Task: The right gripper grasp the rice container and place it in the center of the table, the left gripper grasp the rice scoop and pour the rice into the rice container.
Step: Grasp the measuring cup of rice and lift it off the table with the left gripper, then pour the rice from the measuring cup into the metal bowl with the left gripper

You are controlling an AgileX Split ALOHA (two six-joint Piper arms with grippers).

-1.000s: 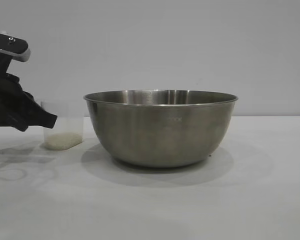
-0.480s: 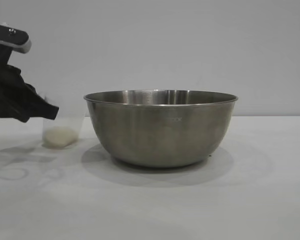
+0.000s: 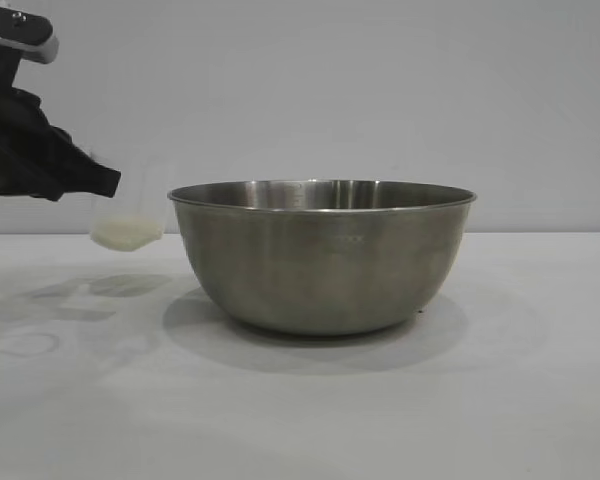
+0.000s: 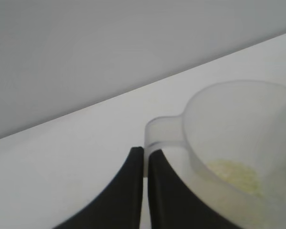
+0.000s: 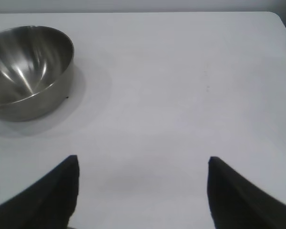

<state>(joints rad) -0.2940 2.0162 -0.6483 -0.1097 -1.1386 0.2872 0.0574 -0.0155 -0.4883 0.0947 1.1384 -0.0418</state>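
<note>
The steel rice container [image 3: 322,255] stands on the white table [image 3: 380,420] near its middle; the right wrist view has the rice container [image 5: 26,67] off to one side. My left gripper [image 3: 108,183] is at the far left, shut on the loop handle of the translucent rice scoop [image 3: 128,215], which hangs off the table just left of the bowl's rim. Pale rice [image 3: 125,235] lies in the scoop's bottom. In the left wrist view my left gripper [image 4: 146,151] pinches the handle of the rice scoop [image 4: 238,138], with rice [image 4: 233,174] inside. My right gripper [image 5: 143,162] hovers open over bare table, away from the bowl.
A plain grey wall [image 3: 380,90] stands behind the table. The table's far corner [image 5: 276,16] shows in the right wrist view. White surface [image 5: 190,95] stretches between the right gripper and the bowl.
My left gripper has lifted the rice scoop off the table, rising and edging slightly toward the bowl. The bowl has not moved.
</note>
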